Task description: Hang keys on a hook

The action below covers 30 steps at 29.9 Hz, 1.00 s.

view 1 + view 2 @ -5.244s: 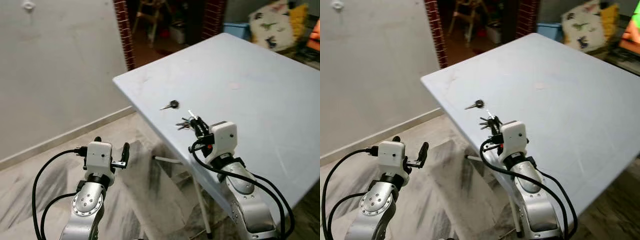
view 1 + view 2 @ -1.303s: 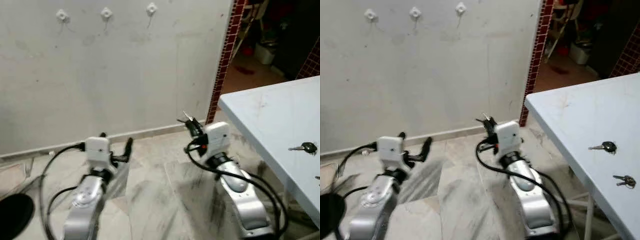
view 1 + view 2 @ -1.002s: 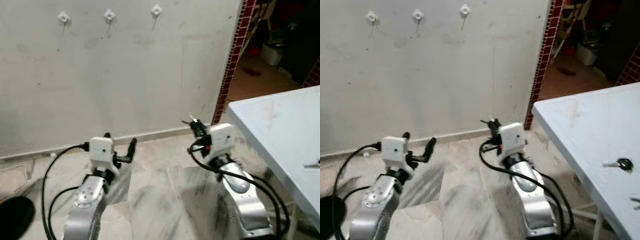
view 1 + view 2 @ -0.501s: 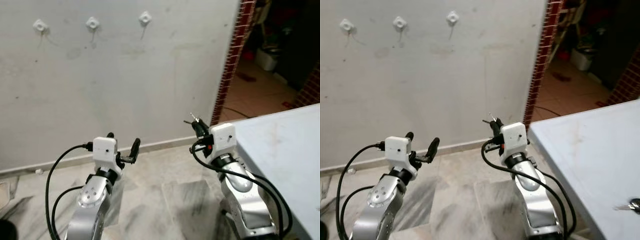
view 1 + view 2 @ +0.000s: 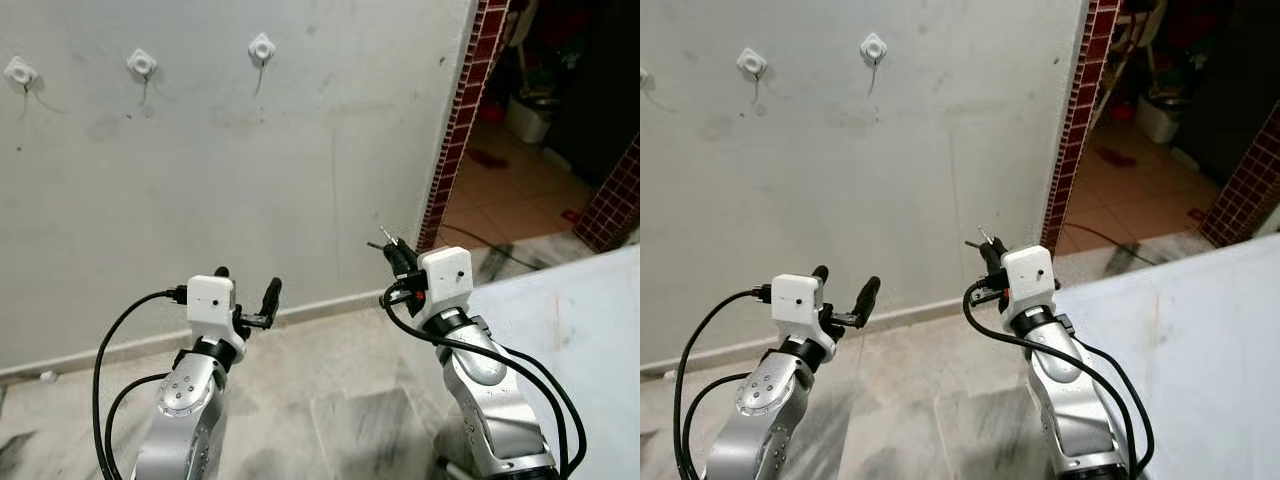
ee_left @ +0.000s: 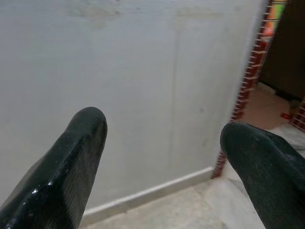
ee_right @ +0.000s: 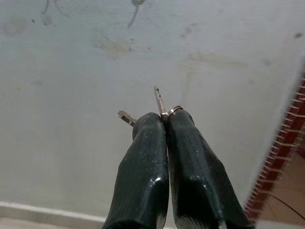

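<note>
No legible text, labels, brands, numbers or signs anywhere.

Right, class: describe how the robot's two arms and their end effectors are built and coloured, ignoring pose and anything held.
Both arms are silver metal with round bolted joints and looping black cables. Each wrist carries a white boxy housing; the right one shows a small red mark. The left end effector and right end effector each have two long, glossy black fingers with rounded tips.
</note>
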Tool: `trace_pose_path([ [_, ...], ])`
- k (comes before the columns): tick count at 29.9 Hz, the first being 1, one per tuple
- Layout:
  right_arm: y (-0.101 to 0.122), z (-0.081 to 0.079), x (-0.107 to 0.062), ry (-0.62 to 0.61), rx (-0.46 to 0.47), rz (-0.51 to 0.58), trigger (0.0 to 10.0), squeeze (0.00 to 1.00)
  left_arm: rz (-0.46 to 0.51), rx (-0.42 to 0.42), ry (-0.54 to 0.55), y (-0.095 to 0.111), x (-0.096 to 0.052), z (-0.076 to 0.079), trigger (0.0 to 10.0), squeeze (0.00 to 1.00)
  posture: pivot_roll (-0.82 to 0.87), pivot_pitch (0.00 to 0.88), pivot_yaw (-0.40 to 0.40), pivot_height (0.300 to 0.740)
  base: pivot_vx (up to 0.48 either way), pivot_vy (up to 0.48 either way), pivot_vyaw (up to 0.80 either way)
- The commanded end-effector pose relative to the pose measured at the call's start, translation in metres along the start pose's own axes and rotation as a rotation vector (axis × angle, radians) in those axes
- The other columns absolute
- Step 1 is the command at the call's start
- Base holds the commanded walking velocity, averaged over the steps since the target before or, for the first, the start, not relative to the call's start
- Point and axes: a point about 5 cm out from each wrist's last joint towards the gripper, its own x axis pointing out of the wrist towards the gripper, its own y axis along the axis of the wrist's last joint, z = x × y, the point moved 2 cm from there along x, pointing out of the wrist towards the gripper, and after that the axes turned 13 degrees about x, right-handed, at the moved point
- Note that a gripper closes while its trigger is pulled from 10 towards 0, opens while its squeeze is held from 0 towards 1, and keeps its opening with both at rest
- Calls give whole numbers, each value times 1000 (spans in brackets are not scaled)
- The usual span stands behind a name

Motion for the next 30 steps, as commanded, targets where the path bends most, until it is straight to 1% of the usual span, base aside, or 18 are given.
trace_pose_path([
  [1,4,-9,4,32,5,17,10000,0,-7,11,24,-1,-2,-8,10000,0,12,44,39,740,428,0,0],
  [7,3,-9,3,31,7,16,10000,0,-10,14,29,-1,-2,-9,10000,0,14,46,41,740,397,263,0],
  [18,2,-9,3,30,10,12,10000,0,-19,11,35,-2,-3,-10,10000,0,18,48,42,740,304,370,0],
  [23,2,-9,3,29,9,10,10000,0,-17,7,27,-2,-3,-8,10000,0,16,48,42,740,49,422,0],
  [30,2,-8,3,27,9,10,10000,0,-24,18,29,-3,-2,-7,10000,0,15,44,43,740,0,0,0],
])
